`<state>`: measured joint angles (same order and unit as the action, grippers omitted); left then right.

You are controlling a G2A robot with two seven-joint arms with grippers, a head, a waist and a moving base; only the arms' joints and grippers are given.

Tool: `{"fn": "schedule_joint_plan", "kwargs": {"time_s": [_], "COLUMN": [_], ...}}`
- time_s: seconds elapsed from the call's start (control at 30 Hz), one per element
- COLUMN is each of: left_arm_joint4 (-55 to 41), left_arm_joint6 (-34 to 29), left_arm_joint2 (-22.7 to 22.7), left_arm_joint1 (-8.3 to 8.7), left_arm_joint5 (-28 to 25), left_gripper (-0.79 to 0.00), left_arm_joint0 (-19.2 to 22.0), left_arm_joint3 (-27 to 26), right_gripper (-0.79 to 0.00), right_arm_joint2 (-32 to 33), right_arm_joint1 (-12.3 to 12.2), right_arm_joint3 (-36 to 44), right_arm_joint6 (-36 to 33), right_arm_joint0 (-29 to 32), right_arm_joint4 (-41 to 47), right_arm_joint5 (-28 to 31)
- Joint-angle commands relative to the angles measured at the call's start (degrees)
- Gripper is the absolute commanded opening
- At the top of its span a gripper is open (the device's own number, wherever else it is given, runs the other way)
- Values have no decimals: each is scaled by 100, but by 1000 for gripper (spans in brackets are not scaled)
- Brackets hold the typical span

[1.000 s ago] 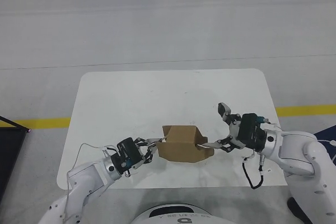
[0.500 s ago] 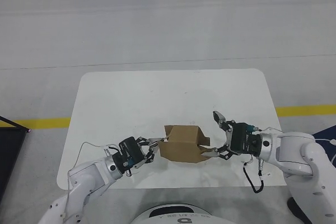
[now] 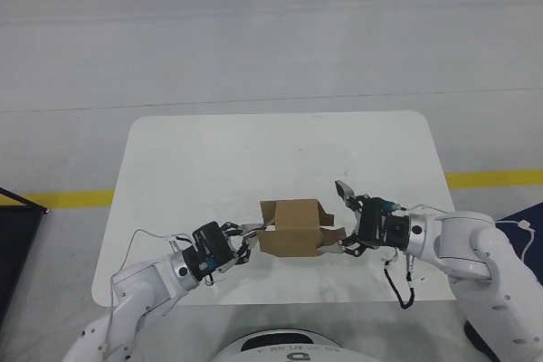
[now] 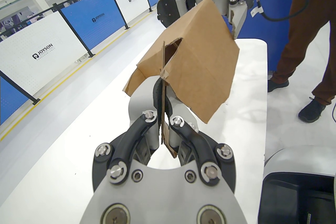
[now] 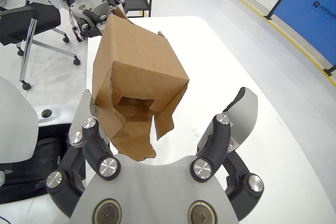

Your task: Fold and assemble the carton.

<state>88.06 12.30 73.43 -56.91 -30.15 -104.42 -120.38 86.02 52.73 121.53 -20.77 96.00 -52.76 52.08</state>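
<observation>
Carton (image 3: 294, 228) btwn L end effector (image 3: 250, 239) & R end effector (image 3: 342, 217)

We see our left arm (image 3: 145, 285) and right arm (image 3: 462, 249) bent in from the sides, forearms low and angled toward each other, wrists facing across the gap. Our left gripper (image 4: 162, 88) has its two fingers pressed together, pinching a thin flap of the carton (image 3: 294, 226) between the dark pads. Our right gripper (image 5: 168, 101) stands spread wide, its fingers (image 5: 84, 109) well apart on either side of the carton's near end; one lies against a flap, the other stands apart from it
</observation>
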Motion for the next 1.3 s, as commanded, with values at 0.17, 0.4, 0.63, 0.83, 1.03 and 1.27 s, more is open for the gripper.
{"fn": "schedule_joint_plan", "kwargs": {"time_s": [0.17,0.4,0.63,0.83,1.03,1.27], "left_arm_joint4": [-21,-20,-19,-62,-51,-66], "left_arm_joint6": [2,-11,2,65,92,82], "left_arm_joint2": [41,17,5,10,3,-15], "left_arm_joint1": [4,5,8,12,16,15], "left_arm_joint5": [54,50,18,-25,-49,-34], "left_gripper": [-785,-785,-785,-785,-785,-785], "left_arm_joint0": [-15,3,11,18,41,58], "left_arm_joint3": [21,-3,-34,-19,-18,1], "right_gripper": [0,0,0,0,0,0], "right_arm_joint2": [296,287,136,59,-24,-133], "right_arm_joint1": [-42,-58,-60,-65,-66,-64], "right_arm_joint3": [73,93,61,-7,-40,-84], "right_arm_joint6": [11,-30,-41,-57,-25,26], "right_arm_joint0": [168,237,133,65,33,-7], "right_arm_joint4": [44,-48,-104,-117,-126,-147], "right_arm_joint5": [71,1,-86,-147,-207,-282]}}
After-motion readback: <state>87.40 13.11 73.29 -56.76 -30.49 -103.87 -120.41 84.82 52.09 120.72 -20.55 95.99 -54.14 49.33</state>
